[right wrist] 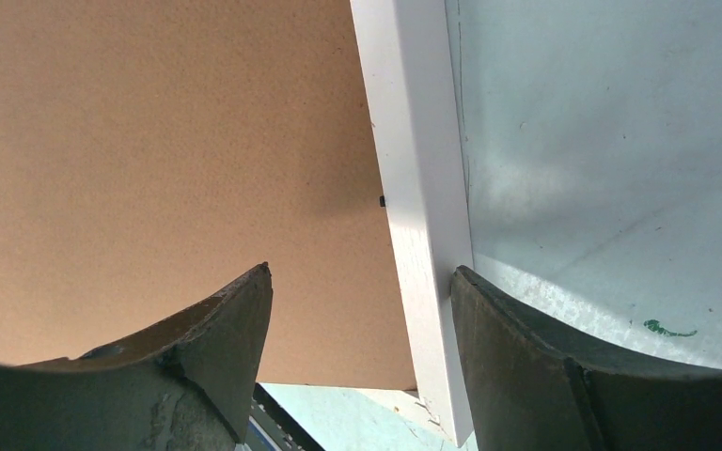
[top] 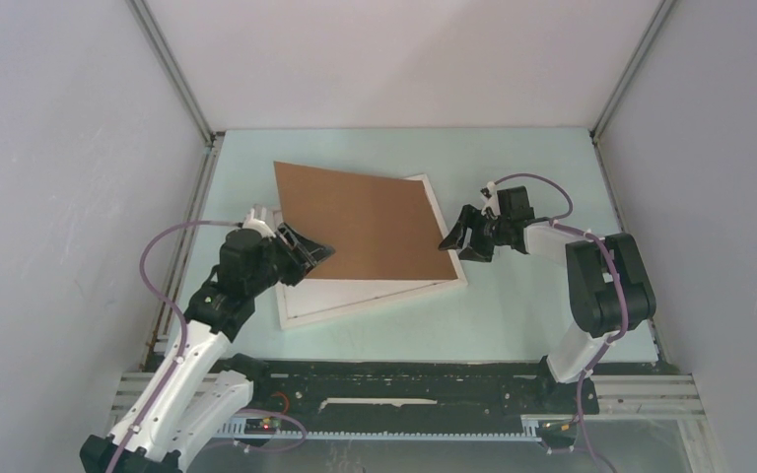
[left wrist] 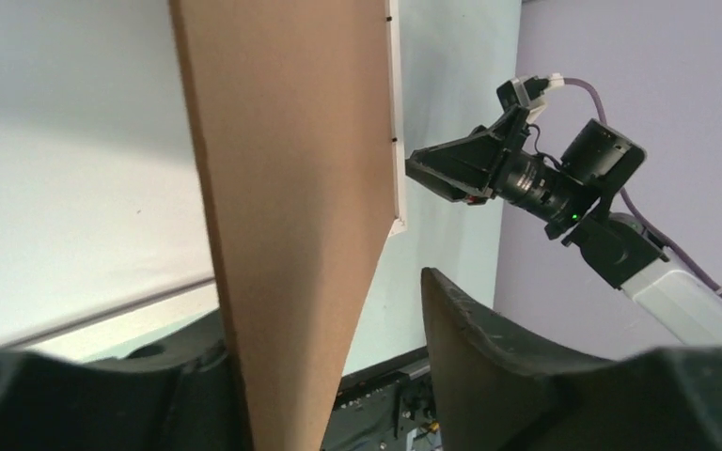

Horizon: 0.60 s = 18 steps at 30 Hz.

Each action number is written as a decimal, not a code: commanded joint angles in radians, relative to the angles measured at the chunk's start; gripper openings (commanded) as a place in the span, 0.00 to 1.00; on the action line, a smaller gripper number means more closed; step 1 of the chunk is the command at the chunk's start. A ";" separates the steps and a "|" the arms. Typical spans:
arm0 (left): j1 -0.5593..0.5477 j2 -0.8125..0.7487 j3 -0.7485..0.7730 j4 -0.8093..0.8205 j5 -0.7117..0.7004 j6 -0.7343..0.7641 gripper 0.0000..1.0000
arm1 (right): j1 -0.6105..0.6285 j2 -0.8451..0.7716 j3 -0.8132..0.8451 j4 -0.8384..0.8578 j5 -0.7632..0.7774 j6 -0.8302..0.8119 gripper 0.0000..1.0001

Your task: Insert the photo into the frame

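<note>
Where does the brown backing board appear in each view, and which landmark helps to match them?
Top external: brown backing board at the centre, skewed over the white frame.
Left wrist: a tall strip left of centre, from top to bottom.
Right wrist: it fills the upper left.
Shared landmark: the frame's white edge, right of the board in the wrist views.

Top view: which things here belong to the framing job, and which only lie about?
For the job: frame, brown backing board askew on it, left gripper, right gripper. The photo does not show.
Not for the job: table, purple cables.
</note>
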 commanded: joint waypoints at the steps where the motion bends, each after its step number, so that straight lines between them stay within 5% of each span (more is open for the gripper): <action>1: 0.004 -0.025 0.026 -0.004 -0.040 0.037 0.47 | 0.013 -0.045 -0.005 -0.027 -0.045 -0.005 0.77; 6: 0.010 -0.015 0.015 0.003 -0.039 0.046 0.14 | -0.004 -0.060 -0.005 -0.023 -0.058 0.006 0.78; 10: 0.027 -0.026 0.009 0.010 -0.037 0.048 0.01 | -0.033 -0.080 -0.004 -0.014 -0.083 0.017 0.78; 18: 0.124 -0.120 0.002 0.149 0.070 -0.022 0.00 | -0.066 -0.154 0.054 -0.118 -0.111 0.009 0.83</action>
